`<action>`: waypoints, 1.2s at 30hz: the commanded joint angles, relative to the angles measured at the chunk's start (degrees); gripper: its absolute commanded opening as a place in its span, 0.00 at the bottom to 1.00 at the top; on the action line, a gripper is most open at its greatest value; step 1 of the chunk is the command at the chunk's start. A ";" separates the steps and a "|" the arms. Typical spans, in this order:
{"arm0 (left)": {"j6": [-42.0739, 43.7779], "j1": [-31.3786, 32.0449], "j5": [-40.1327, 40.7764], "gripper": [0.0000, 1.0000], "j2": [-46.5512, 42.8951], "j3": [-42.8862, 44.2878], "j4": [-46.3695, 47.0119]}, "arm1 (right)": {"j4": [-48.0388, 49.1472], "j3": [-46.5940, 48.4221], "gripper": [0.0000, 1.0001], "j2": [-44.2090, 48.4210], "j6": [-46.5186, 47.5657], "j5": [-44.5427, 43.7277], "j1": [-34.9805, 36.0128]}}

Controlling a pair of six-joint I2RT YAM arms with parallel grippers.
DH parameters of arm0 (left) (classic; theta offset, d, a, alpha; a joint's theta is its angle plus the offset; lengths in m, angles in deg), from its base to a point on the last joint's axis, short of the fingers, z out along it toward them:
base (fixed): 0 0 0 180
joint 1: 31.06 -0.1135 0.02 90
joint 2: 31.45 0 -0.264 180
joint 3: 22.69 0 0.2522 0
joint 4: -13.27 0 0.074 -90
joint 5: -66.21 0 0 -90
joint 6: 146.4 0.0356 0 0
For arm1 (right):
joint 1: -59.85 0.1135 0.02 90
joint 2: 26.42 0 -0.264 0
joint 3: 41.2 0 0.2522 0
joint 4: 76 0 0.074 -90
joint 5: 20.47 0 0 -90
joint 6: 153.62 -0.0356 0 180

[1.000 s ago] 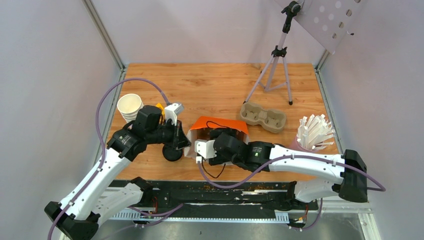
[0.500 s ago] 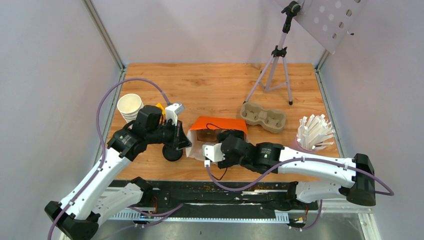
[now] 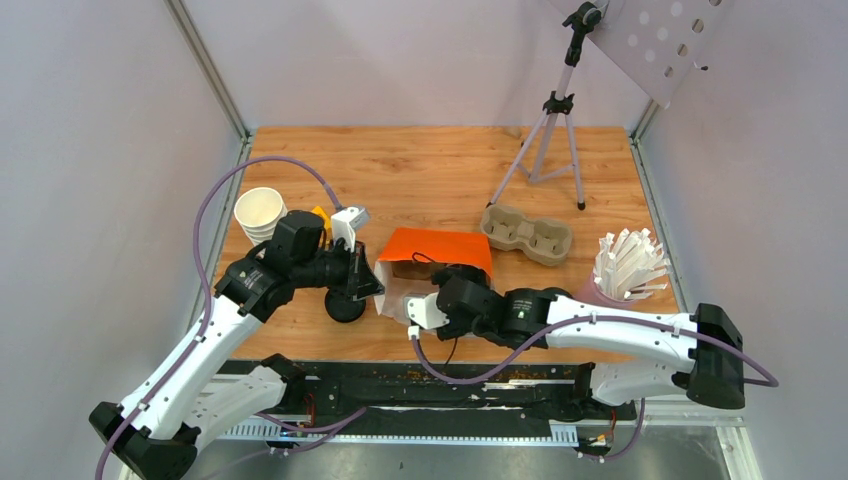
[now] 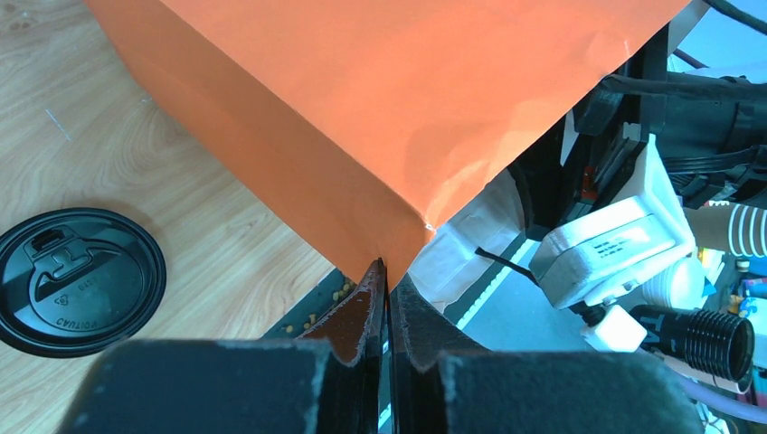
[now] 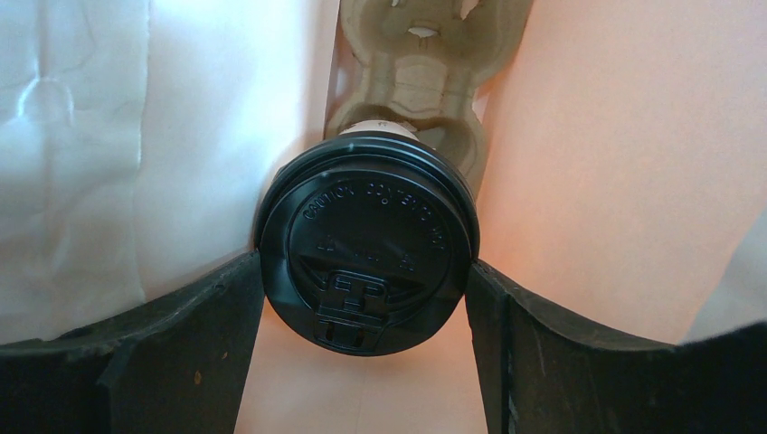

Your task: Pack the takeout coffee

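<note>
The orange paper bag (image 3: 440, 245) lies at the table's near middle with its mouth toward the arms. My left gripper (image 4: 387, 271) is shut on the corner of the bag's orange wall (image 4: 389, 108), at the mouth's left side (image 3: 368, 285). My right gripper (image 5: 364, 260) reaches inside the bag. It holds a takeout coffee with a black lid (image 5: 366, 240) above a cardboard carrier (image 5: 425, 54) inside the bag. The right fingers (image 5: 181, 344) stand wide apart, their tips level with the lid's rim on either side. In the top view the cup and the right fingers are hidden by the bag.
A loose black lid (image 3: 345, 308) lies on the table left of the bag and shows in the left wrist view (image 4: 81, 280). A stack of lidless white cups (image 3: 260, 212) stands at the left. An empty cardboard carrier (image 3: 527, 233), a holder of white sticks (image 3: 630, 262) and a tripod (image 3: 550, 130) stand to the right.
My right wrist has drawn back a little toward the near edge. The bag's orange top now shows more. The left arm has not moved.
</note>
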 commanded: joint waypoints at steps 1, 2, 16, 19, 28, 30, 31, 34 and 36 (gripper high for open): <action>-0.13 0.32 -1.06 0.08 -0.47 0.82 2.28 | 2.84 -0.66 0.72 -0.48 1.06 -3.58 -0.35; -0.17 0.33 -1.07 0.08 -0.39 0.77 2.33 | 3.34 -0.74 0.72 -0.49 0.99 -4.15 -0.37; -0.29 0.34 -1.45 0.08 -0.07 -0.79 2.31 | 12.52 -3.65 0.72 0.94 3.24 -2.27 -2.17; 0.06 0.33 -1.47 0.08 0.26 -1.05 1.90 | 13.74 -3.28 0.72 0.85 3.53 -1.90 -2.82; 0.09 0.33 -1.32 0.08 0.44 -0.55 1.37 | 14.48 -5.74 0.72 0.55 4.84 -0.89 -3.92; -0.04 0.34 -1.37 0.08 0.57 -0.55 1.49 | 13.29 -5.66 0.72 0.31 4.84 -1.30 -3.91; -0.08 0.34 -1.43 0.08 0.67 -0.43 1.50 | 12.89 -5.58 0.72 0.28 4.78 -1.60 -3.93; -0.02 0.33 -1.54 0.08 0.80 -0.08 1.61 | 12.83 -5.70 0.73 0.44 4.54 -1.81 -4.00; 0.00 0.28 -1.69 0.08 0.87 -0.03 1.73 | 13.36 -5.99 0.73 0.20 4.56 -1.86 -4.09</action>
